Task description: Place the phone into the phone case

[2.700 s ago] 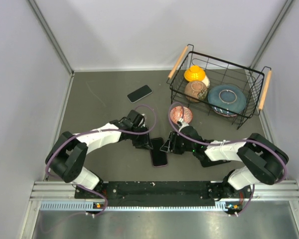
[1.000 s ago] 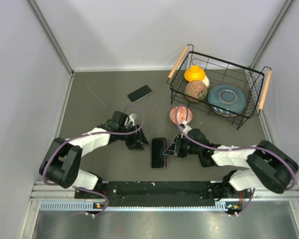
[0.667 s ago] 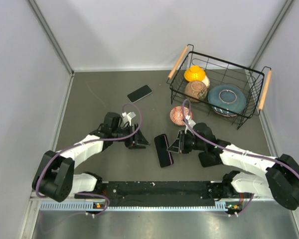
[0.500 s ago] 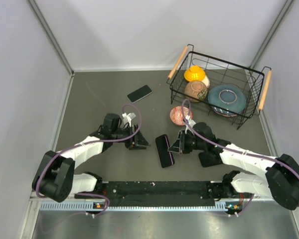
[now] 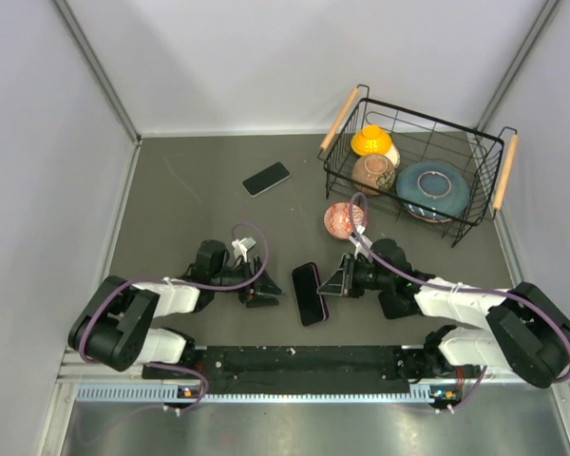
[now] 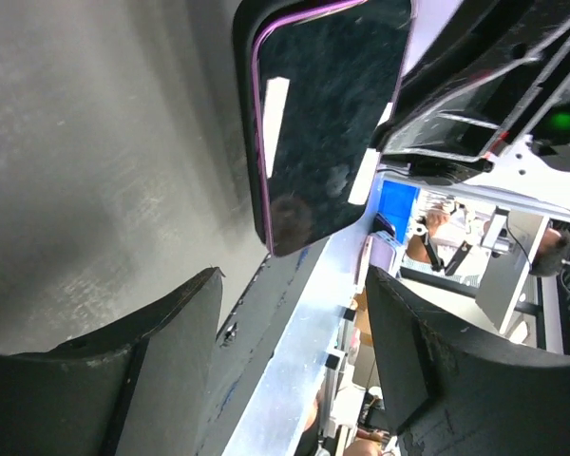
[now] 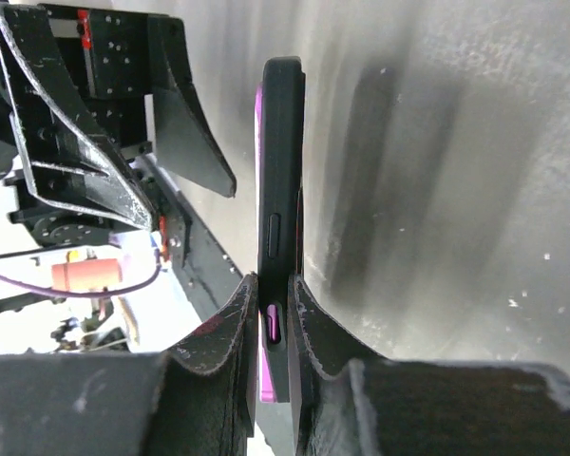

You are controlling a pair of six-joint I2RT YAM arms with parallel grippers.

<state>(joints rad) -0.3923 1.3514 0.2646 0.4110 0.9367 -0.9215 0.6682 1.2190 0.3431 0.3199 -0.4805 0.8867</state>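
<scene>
A purple phone sits inside a black phone case (image 5: 309, 293), which is held tilted above the grey table. My right gripper (image 5: 335, 282) is shut on the case's right long edge. The right wrist view shows the case edge-on (image 7: 280, 171) between the pads of the gripper (image 7: 274, 290), purple showing through a side cutout. My left gripper (image 5: 266, 290) is open and empty, just left of the case and apart from it. The left wrist view shows the dark, purple-rimmed screen (image 6: 328, 104) beyond the spread gripper (image 6: 294, 285).
A second dark phone-shaped slab (image 5: 266, 178) lies flat at the back left. A small patterned bowl (image 5: 344, 219) sits behind my right arm. A black wire basket (image 5: 475, 142) with bowls and a blue plate stands at the back right.
My left gripper has opened wider and risen a little. My right gripper has closed on the cased phone, which has shifted slightly left and nearer.
</scene>
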